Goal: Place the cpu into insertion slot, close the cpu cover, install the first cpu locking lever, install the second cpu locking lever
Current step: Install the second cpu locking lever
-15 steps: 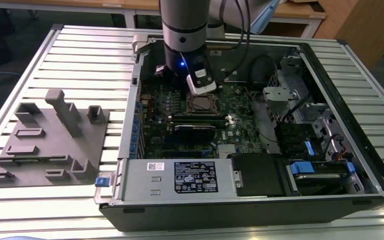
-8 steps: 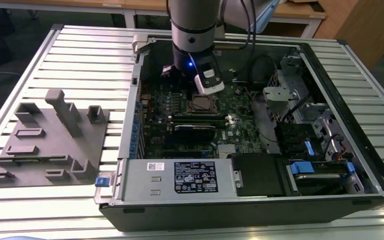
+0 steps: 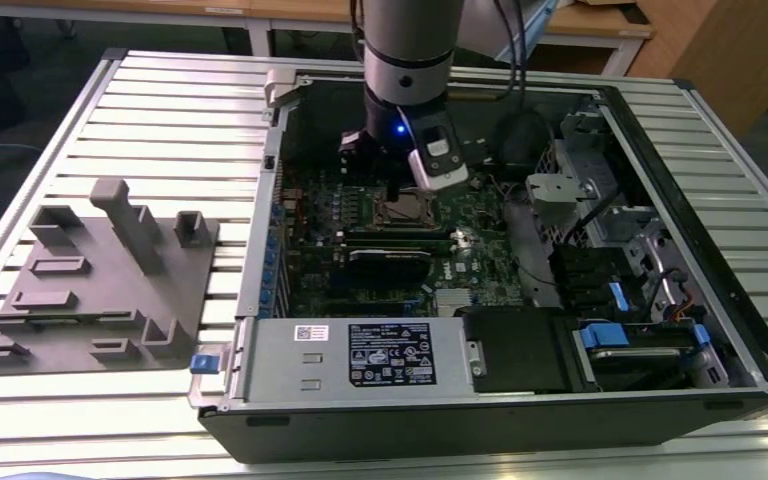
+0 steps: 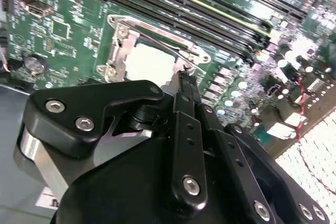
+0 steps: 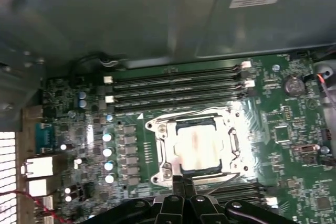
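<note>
With narrow fingers the gripper hangs just beside the insertion slot, its cpu seated under the cpu cover, four memory slots nearby.

Open computer case on slatted table; arm over insertion slot; grey fixture at exterior view's left.

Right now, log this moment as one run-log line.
cpu: seated in insertion slot | cpu cover: closed over it | gripper: fingers together at socket edge, holding nothing | case: open computer case
</note>
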You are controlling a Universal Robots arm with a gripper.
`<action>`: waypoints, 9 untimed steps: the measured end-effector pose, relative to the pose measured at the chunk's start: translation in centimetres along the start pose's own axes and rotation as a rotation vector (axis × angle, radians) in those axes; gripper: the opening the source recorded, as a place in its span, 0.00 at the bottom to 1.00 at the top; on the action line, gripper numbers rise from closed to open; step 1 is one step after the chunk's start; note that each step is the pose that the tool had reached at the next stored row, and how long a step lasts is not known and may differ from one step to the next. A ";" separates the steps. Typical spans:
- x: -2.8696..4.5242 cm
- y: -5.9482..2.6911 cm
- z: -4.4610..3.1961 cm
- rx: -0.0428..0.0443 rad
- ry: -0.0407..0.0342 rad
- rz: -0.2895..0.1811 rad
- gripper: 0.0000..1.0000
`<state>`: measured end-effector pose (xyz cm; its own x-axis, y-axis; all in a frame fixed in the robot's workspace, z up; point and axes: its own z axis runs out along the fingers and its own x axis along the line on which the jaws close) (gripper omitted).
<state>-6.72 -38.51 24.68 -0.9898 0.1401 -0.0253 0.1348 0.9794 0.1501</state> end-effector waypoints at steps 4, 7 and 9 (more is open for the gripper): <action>-0.36 -0.18 -0.02 0.0054 -0.0004 0.000 0.11; -0.41 -0.46 -0.06 0.0117 -0.0013 -0.001 0.11; -0.45 -0.69 -0.09 0.0155 -0.0017 -0.001 0.11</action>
<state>-6.38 -39.25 24.68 -0.9898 0.1397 -0.0272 0.1348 0.9817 0.1348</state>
